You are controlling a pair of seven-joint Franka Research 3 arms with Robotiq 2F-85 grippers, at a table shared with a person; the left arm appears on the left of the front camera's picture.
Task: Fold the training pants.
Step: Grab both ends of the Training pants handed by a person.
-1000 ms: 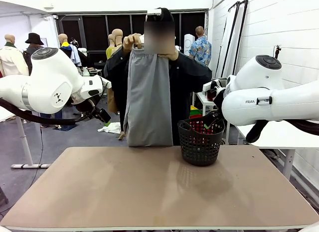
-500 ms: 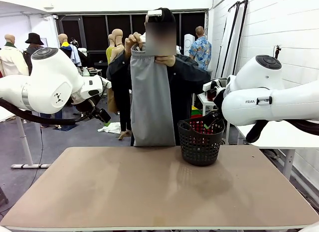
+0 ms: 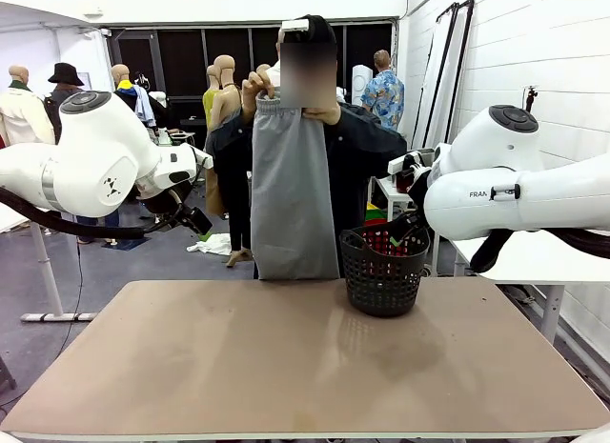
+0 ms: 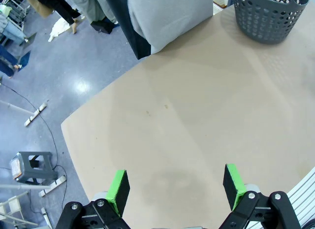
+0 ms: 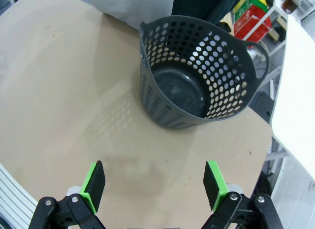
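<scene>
A person at the far side holds the training pants (image 3: 294, 191) up by the gathered waistband with both hands (image 3: 257, 84). The light grey cloth hangs straight down, its lower end reaching the table's far edge. In the left wrist view the pants' lower end (image 4: 167, 17) hangs at that edge. My left gripper (image 4: 175, 185) is open high above the bare table, nothing between its green pads. My right gripper (image 5: 153, 183) is also open and empty, above the table on the near side of the basket. A strip of the pants (image 5: 110, 3) shows beyond it.
A black mesh basket (image 3: 384, 270) stands empty at the far right of the tan table (image 3: 286, 367); it also appears as the basket (image 5: 197, 86) and the basket (image 4: 266, 17). The left arm (image 3: 95, 167) and right arm (image 3: 515, 191) hover at the table's sides.
The person has brought the hands closer together, so the pants hang narrower and a little farther right. Both arms have stayed still.
</scene>
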